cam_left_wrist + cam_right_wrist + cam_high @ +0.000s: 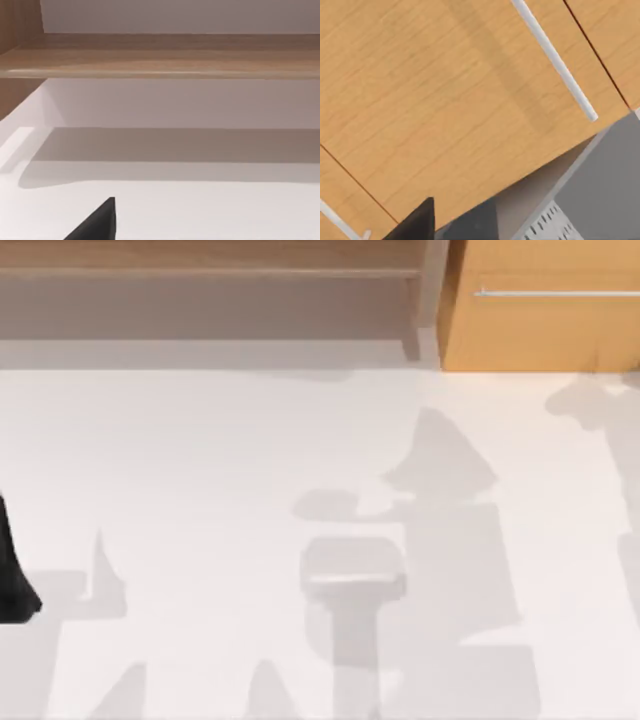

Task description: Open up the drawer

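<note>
The drawer (540, 325) is at the table's far right, an orange-tan wooden front with a thin silver bar handle (555, 292). In the right wrist view the drawer front (445, 90) is close up, its handle (552, 60) running slantwise. Thin seams separate the front from neighbouring panels, and it looks level with them. A black part of my right gripper (415, 225) shows at the picture's edge, apart from the handle. My left arm (12, 575) is parked at the table's left edge. A black part of my left gripper (97, 222) hangs over the white table, facing the shelf.
A dull brown wooden shelf unit (210, 280) runs along the far left and middle, its board (160, 57) seen from below the shelf level. The white tabletop (200, 470) carries grey arm shadows. A second silver handle (335, 220) shows on a neighbouring panel.
</note>
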Available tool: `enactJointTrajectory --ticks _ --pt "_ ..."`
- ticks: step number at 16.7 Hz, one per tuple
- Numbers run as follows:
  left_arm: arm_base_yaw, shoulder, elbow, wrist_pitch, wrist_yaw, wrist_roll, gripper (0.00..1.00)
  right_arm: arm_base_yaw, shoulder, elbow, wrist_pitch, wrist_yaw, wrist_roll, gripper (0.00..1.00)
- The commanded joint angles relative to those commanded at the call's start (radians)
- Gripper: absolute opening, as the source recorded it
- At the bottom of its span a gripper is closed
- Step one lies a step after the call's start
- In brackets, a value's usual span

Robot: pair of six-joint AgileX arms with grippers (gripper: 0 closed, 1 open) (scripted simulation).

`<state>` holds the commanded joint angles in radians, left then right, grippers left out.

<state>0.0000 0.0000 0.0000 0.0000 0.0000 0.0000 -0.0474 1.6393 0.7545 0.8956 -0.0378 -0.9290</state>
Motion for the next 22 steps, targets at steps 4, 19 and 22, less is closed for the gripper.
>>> enactJointTrajectory --ticks 4,19,22 --pt "0.000 0.000 0.000 0.000 0.000 0.000 1.00 0.106 0.283 0.090 0.185 0.119 -0.300 1.00" --pt "0.000 0.000 0.000 0.000 0.000 0.000 1.00 0.219 0.594 0.201 0.379 0.246 -0.628 1.00" --pt "0.000 0.000 0.000 0.000 0.000 0.000 1.00 0.215 0.622 0.261 0.348 0.241 -0.629 1.00"
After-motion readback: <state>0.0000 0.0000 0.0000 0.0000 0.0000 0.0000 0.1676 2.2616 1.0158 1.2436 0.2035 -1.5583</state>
